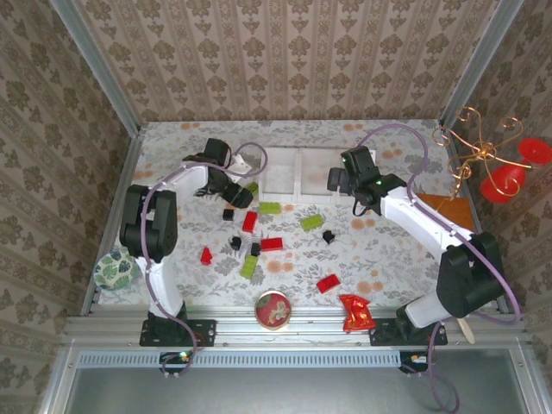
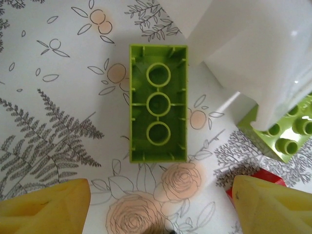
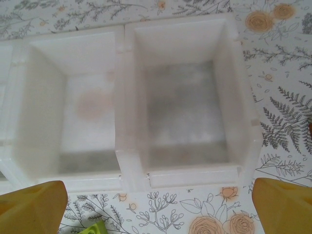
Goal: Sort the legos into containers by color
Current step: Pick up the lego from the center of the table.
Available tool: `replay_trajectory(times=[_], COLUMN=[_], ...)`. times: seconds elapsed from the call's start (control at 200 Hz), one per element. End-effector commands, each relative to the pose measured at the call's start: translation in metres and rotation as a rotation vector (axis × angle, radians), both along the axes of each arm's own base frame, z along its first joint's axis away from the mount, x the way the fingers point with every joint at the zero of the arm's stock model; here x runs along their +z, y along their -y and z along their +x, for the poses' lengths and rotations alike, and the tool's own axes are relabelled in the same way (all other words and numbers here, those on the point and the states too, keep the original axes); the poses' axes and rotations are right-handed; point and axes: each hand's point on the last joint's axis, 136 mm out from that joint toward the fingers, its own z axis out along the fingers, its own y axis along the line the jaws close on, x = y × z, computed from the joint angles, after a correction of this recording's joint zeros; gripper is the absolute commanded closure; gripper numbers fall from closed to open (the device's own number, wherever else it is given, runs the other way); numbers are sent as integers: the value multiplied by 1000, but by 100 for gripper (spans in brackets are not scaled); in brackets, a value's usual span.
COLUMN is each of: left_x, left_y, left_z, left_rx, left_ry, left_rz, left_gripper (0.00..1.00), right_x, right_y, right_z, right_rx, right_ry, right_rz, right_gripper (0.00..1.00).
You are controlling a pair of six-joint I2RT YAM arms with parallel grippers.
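Lime-green, red and black legos lie scattered mid-table, among them a green one (image 1: pixel 270 208), a red one (image 1: pixel 272 244) and a black one (image 1: pixel 329 235). The white three-compartment tray (image 1: pixel 293 172) stands behind them. My left gripper (image 1: pixel 238 197) hovers open at the tray's left end. In the left wrist view my left gripper (image 2: pixel 161 214) is just short of an upside-down green brick (image 2: pixel 158 103); a second green brick (image 2: pixel 287 129) sits by the tray corner (image 2: pixel 258 48). My right gripper (image 1: pixel 339 179) is open, and in its wrist view my right gripper (image 3: pixel 158 214) faces two bare tray compartments (image 3: pixel 187 105).
A round red-topped tin (image 1: pixel 273 309) and a crumpled red wrapper (image 1: pixel 354 312) lie at the near edge. An orange board (image 1: pixel 448 207) and a gold wire ornament (image 1: pixel 483 155) are at the right. A green patterned ball (image 1: pixel 115 270) sits inside the left rail.
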Motion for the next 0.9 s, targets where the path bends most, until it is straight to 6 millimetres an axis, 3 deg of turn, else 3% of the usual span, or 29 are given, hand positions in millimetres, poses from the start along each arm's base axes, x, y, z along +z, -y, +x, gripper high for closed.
replay_trajectory(times=[0.0, 0.175, 0.51, 0.895], left_x=[-1, -10, -20, -28], left_y=[7, 12, 14, 5], left_z=[-1, 3, 15, 23], left_rx=[-50, -64, -56, -22], left_ry=[-15, -36, -55, -50], left_rz=[18, 28, 43, 100], left_gripper=[23, 23, 34, 58], right_x=[7, 8, 10, 12], right_y=[9, 10, 8, 6], right_z=[-7, -8, -8, -9], right_rx=[-38, -42, -40, -36], right_ry=[25, 27, 30, 37], right_rz=[-9, -6, 6, 14], right_gripper=[1, 1, 2, 2])
